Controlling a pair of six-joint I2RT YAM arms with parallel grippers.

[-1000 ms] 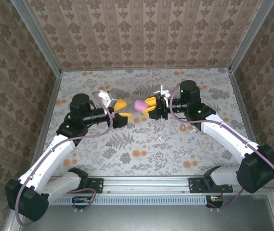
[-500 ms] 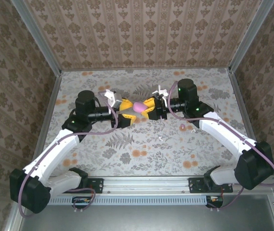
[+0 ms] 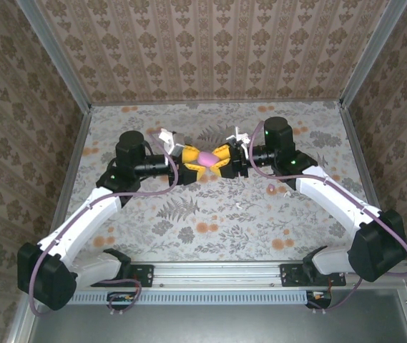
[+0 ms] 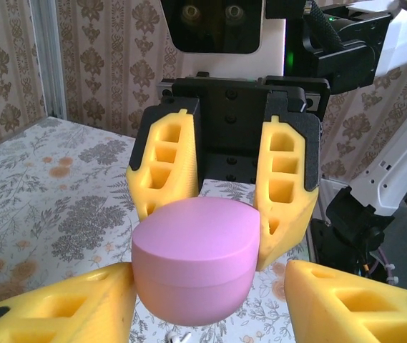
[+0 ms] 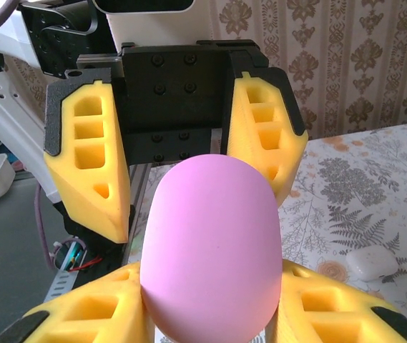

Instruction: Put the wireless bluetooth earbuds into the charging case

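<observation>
1. Top external: both arms reach inward and the claws meet nose to nose over the middle of the surface [image 3: 189,229]. The right claw [image 3: 219,160] is clamped on the pink charging case [image 3: 207,157]. The left claw [image 3: 193,161] is spread, with a finger on either side of the case. The pink earbud [image 3: 271,189] lies on the surface just beside the right forearm. The paler earbud [image 3: 237,205] lies nearer the front edge.
2. Left wrist: the left claw's own fingers [image 4: 60,307] are wide apart and the case [image 4: 192,268] sits between them, lid closed. There is a gap on the right side; contact on the left cannot be told. The right claw's fingers [image 4: 289,186] flank the case.
3. Right wrist: the right claw's own fingers [image 5: 81,314] press against the case's sides. A white rounded-square item [image 5: 371,261] lies on the surface to the right.
</observation>
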